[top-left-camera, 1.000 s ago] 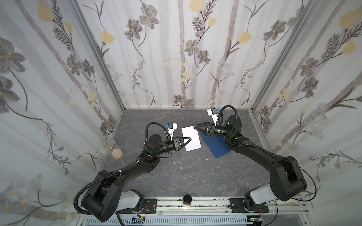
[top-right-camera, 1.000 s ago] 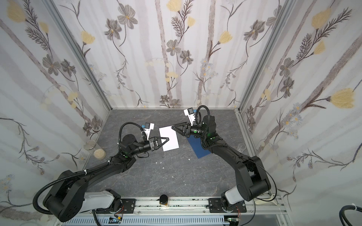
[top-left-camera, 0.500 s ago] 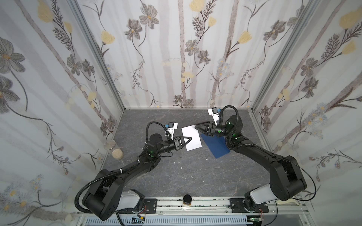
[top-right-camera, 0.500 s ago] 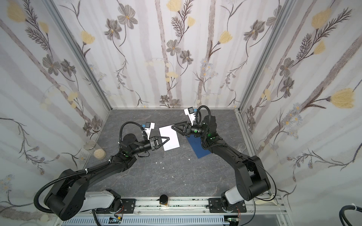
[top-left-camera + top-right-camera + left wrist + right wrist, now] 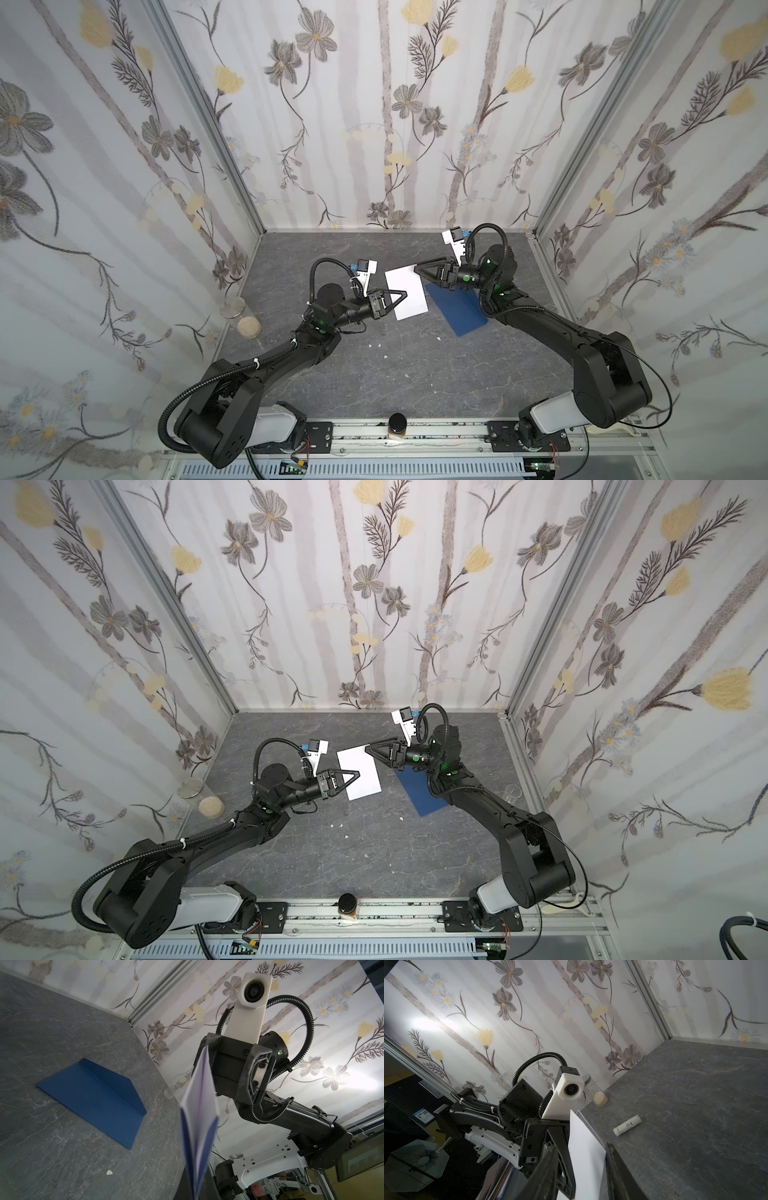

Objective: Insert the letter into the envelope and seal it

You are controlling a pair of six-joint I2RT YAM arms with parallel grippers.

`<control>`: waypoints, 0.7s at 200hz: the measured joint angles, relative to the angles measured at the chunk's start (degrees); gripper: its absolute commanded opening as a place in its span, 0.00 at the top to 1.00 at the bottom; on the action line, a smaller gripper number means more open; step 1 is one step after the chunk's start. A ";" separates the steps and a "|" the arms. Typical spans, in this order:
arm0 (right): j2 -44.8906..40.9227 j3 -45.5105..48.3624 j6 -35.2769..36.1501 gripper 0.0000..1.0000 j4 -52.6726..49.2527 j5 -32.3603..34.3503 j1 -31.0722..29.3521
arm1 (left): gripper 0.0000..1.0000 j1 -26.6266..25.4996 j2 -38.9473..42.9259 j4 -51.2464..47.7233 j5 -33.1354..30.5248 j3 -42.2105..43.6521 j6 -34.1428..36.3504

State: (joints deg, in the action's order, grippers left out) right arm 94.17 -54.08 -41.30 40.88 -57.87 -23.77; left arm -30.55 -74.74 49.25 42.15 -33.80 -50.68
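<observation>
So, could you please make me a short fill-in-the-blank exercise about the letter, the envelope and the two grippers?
1. The left gripper is shut on the white ___.
2. The envelope lying on the table is dark ___.
3. The right gripper is ___, with one of its jaws on each side of the letter.
Missing words: letter; blue; open.

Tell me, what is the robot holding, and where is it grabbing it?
The left gripper is shut on the letter, pinching its near edge. The right gripper has its jaws open around the far corner, not squeezing.
</observation>
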 measured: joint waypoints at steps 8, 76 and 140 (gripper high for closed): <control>-0.13 0.11 -0.02 0.62 0.00 0.17 0.00 | 1.00 0.00 0.00 -0.02 0.00 -0.02 -0.04; -0.48 0.61 0.20 0.68 -0.44 0.37 0.07 | 1.00 0.00 -1.18 -0.09 -0.07 -0.81 0.15; -0.90 1.92 0.59 0.91 -0.55 0.33 -0.66 | 1.00 -0.11 -0.94 -0.17 -0.37 -1.60 0.13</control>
State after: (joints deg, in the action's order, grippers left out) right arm 93.27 -52.16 -40.71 40.34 -57.54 -24.43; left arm -30.65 -75.68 49.08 41.78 -35.40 -50.54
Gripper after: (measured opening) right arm 0.045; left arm 0.065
